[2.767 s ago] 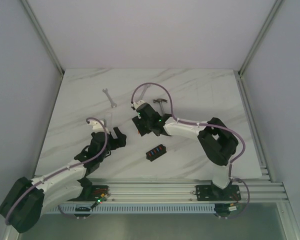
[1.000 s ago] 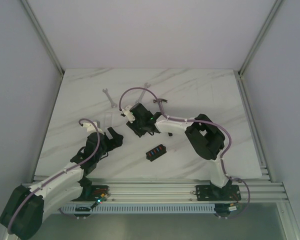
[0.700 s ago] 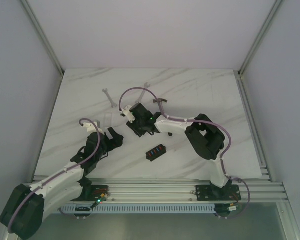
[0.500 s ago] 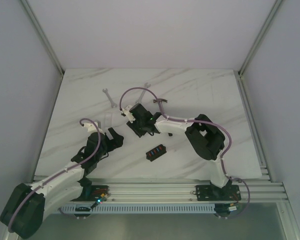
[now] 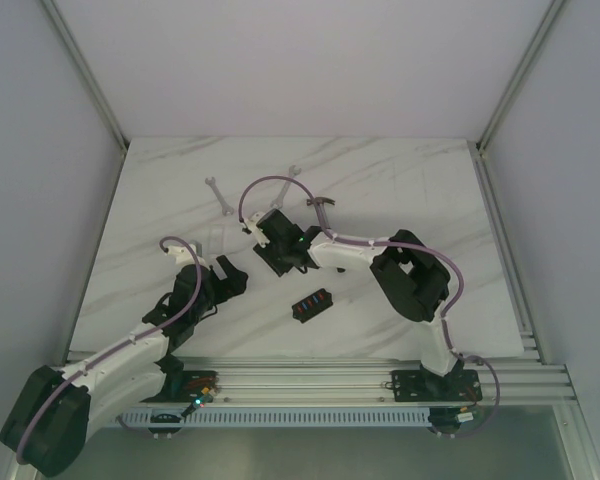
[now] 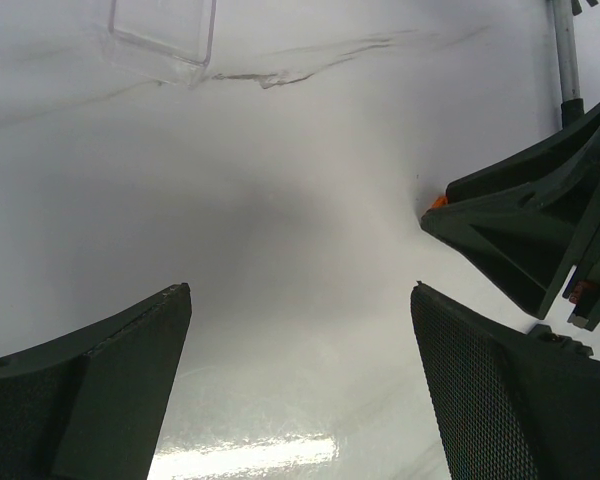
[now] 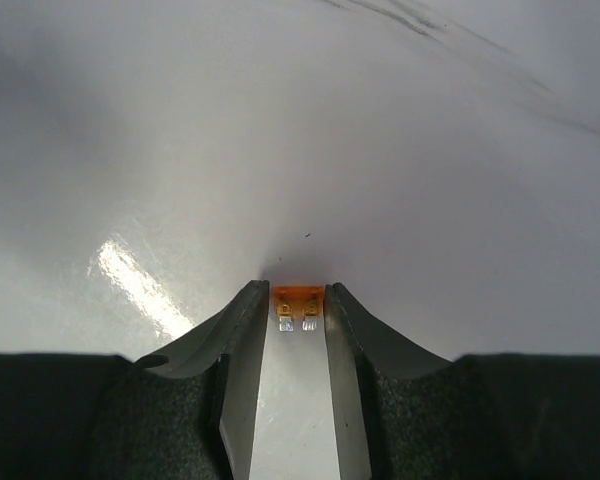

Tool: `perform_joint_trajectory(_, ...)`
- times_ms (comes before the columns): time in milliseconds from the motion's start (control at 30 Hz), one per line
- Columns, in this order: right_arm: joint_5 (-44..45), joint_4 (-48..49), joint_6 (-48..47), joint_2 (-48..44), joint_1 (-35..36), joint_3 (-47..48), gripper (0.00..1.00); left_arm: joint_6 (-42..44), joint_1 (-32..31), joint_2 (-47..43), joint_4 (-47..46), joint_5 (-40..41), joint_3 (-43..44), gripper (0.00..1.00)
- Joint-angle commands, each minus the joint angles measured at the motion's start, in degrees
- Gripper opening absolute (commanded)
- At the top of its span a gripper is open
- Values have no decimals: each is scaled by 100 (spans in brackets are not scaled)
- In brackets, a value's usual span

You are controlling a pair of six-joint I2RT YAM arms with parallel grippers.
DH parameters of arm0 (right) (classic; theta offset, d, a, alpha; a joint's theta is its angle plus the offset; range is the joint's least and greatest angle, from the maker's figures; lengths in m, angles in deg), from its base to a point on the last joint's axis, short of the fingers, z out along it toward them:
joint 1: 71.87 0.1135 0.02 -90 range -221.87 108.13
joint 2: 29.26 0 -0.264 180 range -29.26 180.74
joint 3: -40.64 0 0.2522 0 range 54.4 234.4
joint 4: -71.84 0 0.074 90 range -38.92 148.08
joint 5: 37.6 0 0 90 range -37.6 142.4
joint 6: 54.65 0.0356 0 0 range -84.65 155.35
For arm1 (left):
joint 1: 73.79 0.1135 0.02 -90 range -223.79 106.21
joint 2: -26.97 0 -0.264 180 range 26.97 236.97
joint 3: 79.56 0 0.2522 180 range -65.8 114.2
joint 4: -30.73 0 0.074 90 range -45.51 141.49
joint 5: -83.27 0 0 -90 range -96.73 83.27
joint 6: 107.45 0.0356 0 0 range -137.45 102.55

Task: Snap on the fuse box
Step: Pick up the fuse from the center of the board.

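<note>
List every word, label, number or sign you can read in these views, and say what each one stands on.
No text can be read in any view.
fuse box: only the coloured fuses on its face show; any marking is too small to read.
orange fuse, held in the right gripper: no number visible on it.
wrench: too small to tell whether it is stamped.
</note>
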Motion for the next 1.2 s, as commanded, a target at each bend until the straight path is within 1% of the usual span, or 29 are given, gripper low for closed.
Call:
perform_joint_trajectory(0,133,-700,55,88,68,-112,35,-34,30,15,-179,-75,-35,100)
perform_joint_trajectory(200,184,-686,152,188,75,-43,29,-5,34,48,-285,-164,-44,100)
perform_joint_trajectory(367,237,-655,437,201,77,39,20,12,34,106,-464,-258,-82,100)
perform_joint_trajectory(567,367,-227,1003,-312,60,-292,14,40,28,96,-885,-467,-168,93)
perform_joint_trajectory(800,648,148,1890,-1118,14,-838,14,-7,-49,-83,-1574,-719,-384,85)
perform_joint_trajectory(933,767,339,2388,-1663,15,-1142,15,4,-372,-32,-2012,-663,-387,81)
perform_joint_trajectory(1167,919,1085,3221,-2691,11,-1953,16,217,-1361,17,-2709,206,-317,77)
